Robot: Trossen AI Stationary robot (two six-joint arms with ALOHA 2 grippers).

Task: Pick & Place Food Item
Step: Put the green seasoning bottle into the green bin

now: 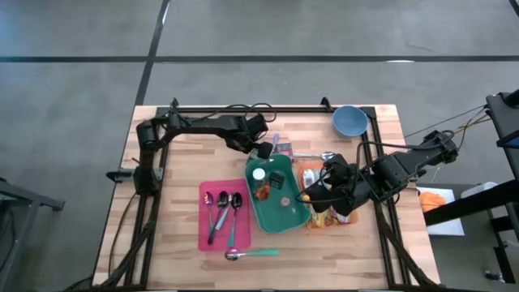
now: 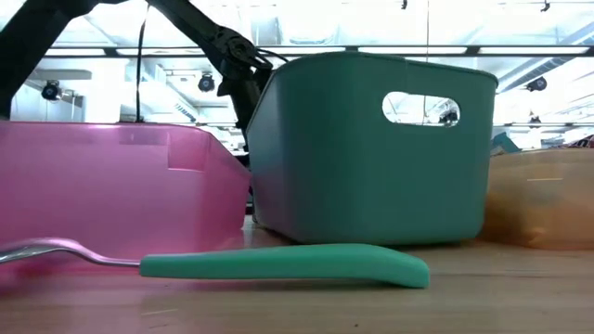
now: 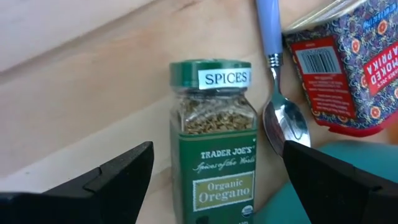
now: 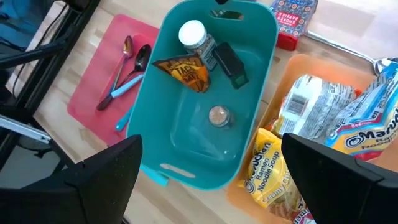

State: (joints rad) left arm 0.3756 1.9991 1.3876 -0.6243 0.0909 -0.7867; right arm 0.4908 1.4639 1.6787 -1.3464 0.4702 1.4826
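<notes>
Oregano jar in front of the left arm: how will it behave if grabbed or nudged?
The oregano jar looks rigid, with flat sides, so probably an easy grip. Dried flakes suggest it is light. Standing tall and narrow on the table, it may tip if pushed near the lid.

Both arms reach inward, left pincer (image 1: 264, 152) and right pincer (image 1: 312, 197) agape

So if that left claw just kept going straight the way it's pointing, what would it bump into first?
Most likely the oregano jar. It stands squarely between the open fingers of the left gripper, with a spoon just beside it. How near it is I can't tell.
</notes>
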